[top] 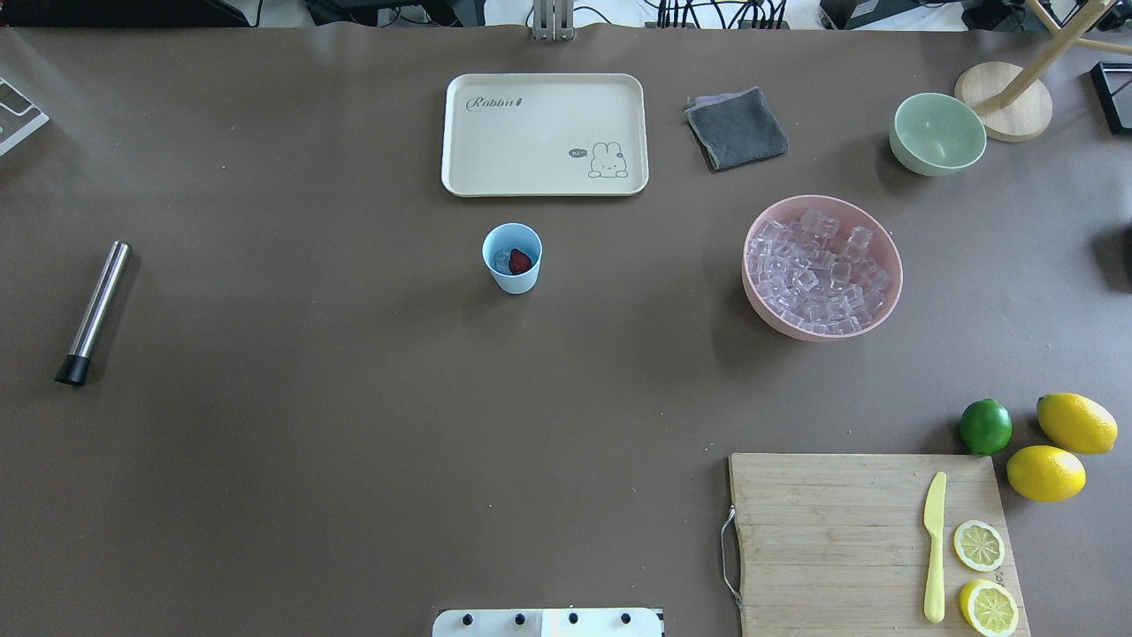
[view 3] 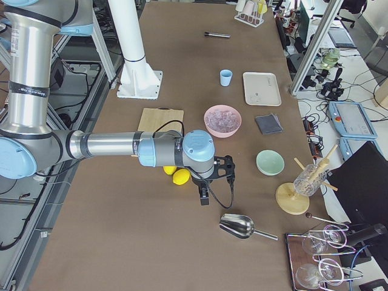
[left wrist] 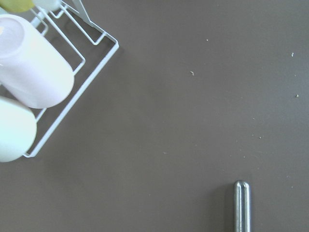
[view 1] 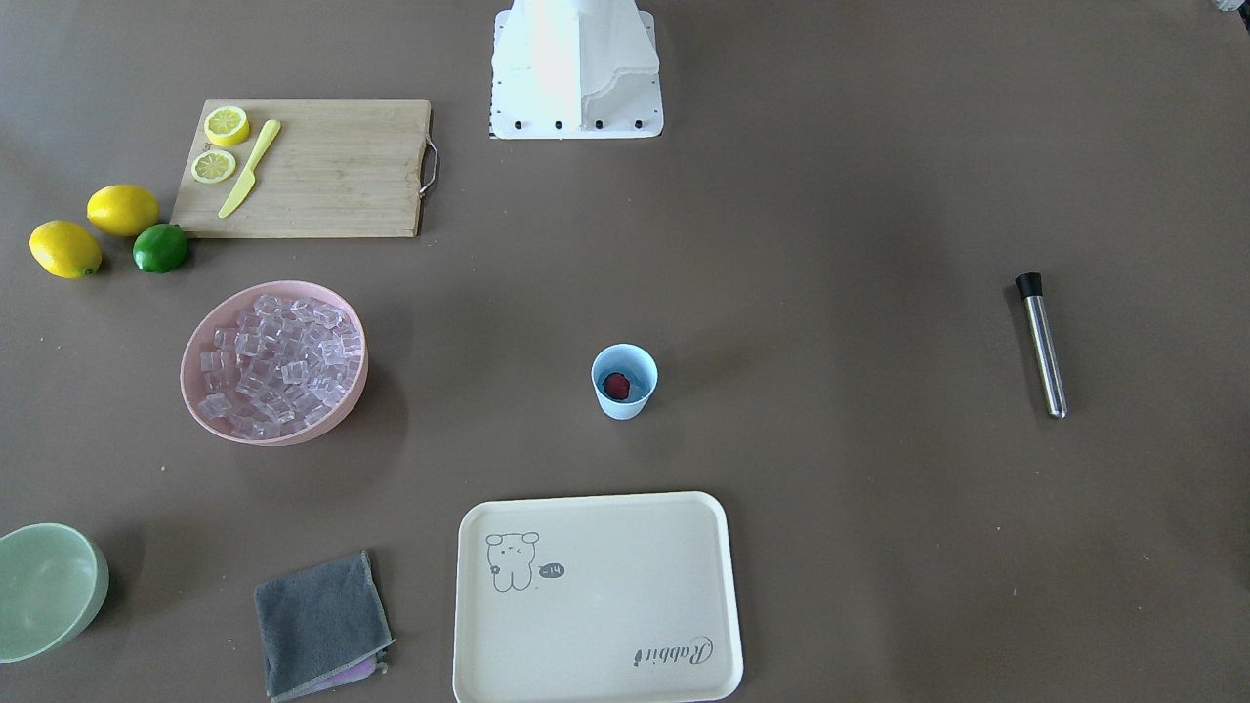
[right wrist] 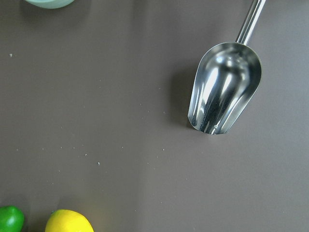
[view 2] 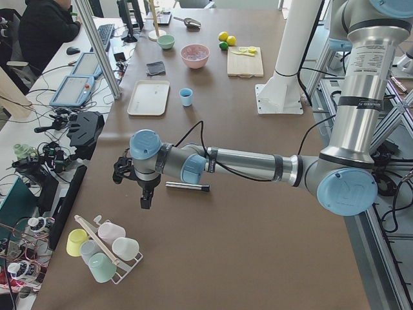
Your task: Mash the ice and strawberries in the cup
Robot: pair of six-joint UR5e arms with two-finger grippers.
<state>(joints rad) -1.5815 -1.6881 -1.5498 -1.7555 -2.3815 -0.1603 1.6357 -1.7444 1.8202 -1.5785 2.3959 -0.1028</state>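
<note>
Cream tray (view 1: 605,605) nearest, cup (view 1: 623,403) beyond holding strawberry (view 1: 616,386) and ice (top: 501,258), left hand (view 2: 146,203) and right hand (view 3: 205,200), both open and empty

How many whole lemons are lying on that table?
2. One lemon lies left of the lime; the second lemon lies nearer the cutting board. The cut halves on the board aren't counted; none looks hidden.

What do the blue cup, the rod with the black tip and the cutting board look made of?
Cup: probably plastic, matte, even pale blue.
Rod: metal, brushed, bright streak along it; tip maybe rubber or plastic, dull black.
Cutting board: wood, unvarnished-looking, grain and joined strips visible.
</note>
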